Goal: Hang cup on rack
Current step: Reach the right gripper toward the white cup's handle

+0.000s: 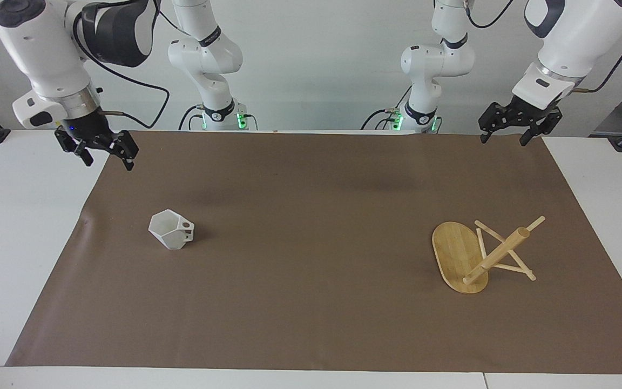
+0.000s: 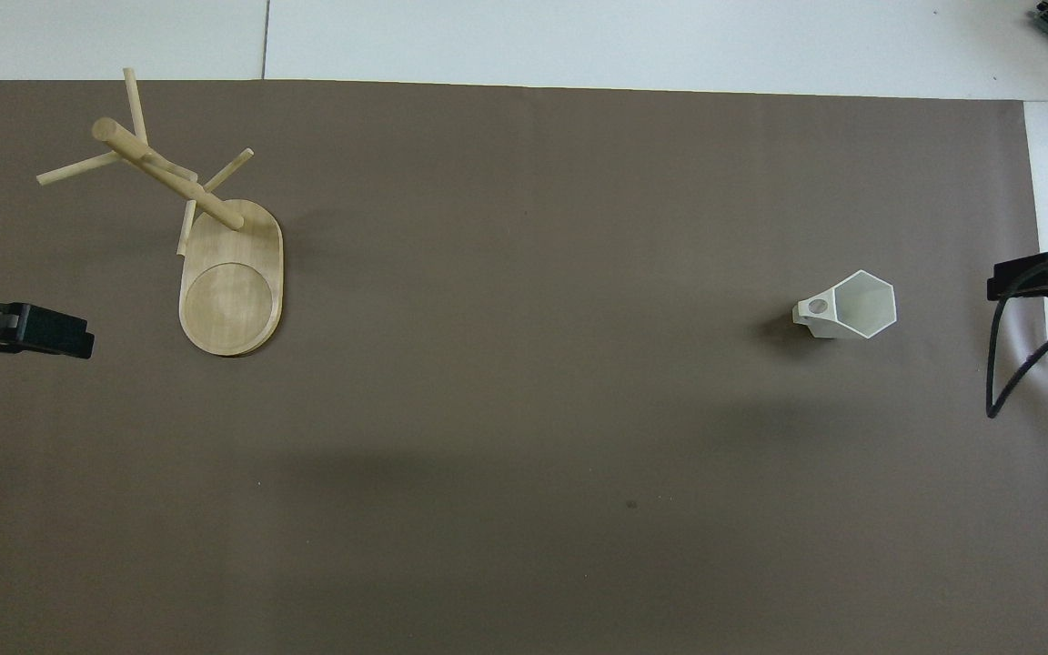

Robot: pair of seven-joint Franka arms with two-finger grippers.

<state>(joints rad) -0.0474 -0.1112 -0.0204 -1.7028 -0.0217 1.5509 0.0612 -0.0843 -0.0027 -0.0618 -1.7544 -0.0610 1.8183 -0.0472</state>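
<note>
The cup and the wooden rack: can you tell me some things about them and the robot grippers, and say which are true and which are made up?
1. The cup hangs on a peg of the rack. False: it stands on the brown mat, toward the right arm's end of the table.
2. The cup's handle has a round hole. True.
3. The rack has fallen over. False: it stands on its oval base, toward the left arm's end.
4. The right gripper is open and holds nothing. True.
5. The left gripper holds the rack. False: it is open and empty, up over the mat, toward the left arm's end.
</note>
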